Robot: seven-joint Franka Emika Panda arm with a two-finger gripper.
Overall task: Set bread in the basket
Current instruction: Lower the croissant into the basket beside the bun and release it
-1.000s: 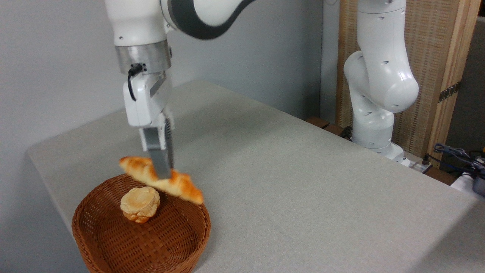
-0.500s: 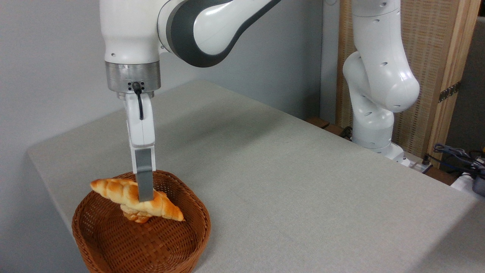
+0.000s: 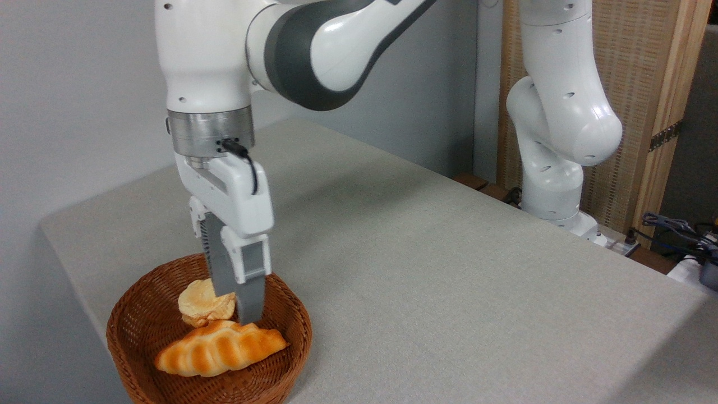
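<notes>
The bread (image 3: 220,350), a glossy golden braided loaf, lies on its side on the floor of the reddish-brown wicker basket (image 3: 134,320), in its front part. My gripper (image 3: 238,308) hangs straight down just above the loaf's rear edge. Its two grey fingers stand apart with nothing between them, so it is open. The tip of the nearer finger (image 3: 251,303) ends close to the top of the loaf.
A pale round bun (image 3: 201,303) sits in the basket behind the loaf, partly hidden by my fingers. The basket stands at the grey table's front left corner (image 3: 61,235). The arm's white base (image 3: 555,185) rises at the far right, with cables (image 3: 673,227) beside it.
The gripper turned about its vertical axis, lowered and opened. The bread left the fingers and dropped from above the bun to the basket floor in front of it.
</notes>
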